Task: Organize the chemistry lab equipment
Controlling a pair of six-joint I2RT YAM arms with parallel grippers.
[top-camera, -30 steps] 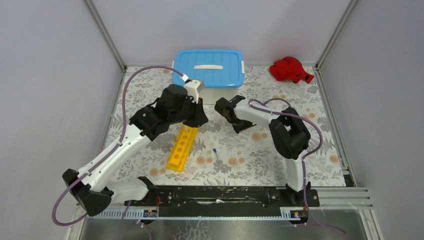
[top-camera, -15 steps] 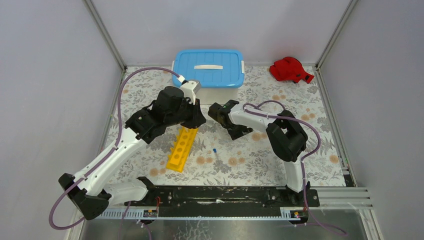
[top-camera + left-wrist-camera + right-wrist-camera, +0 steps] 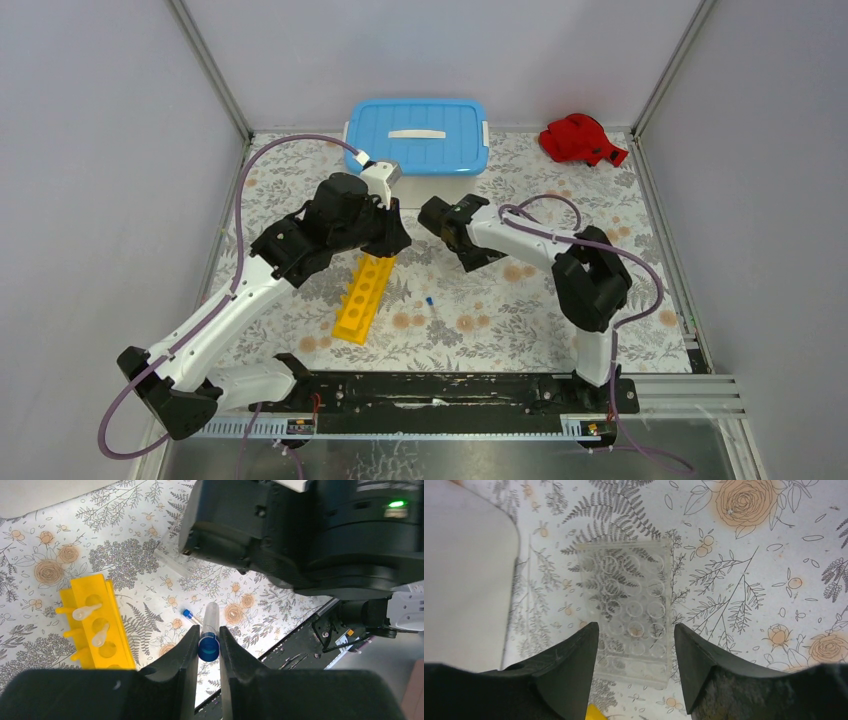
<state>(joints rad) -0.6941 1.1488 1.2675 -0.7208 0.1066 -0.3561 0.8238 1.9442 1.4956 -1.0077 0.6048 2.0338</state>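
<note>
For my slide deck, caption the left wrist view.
Left gripper pinching a blue-capped tube, with the yellow rack lower left.

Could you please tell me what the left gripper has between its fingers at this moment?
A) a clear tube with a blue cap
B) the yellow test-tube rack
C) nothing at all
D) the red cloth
A: in the left wrist view the left gripper has its two fingers pressed against either side of a clear blue-capped tube, held above the table.
</note>
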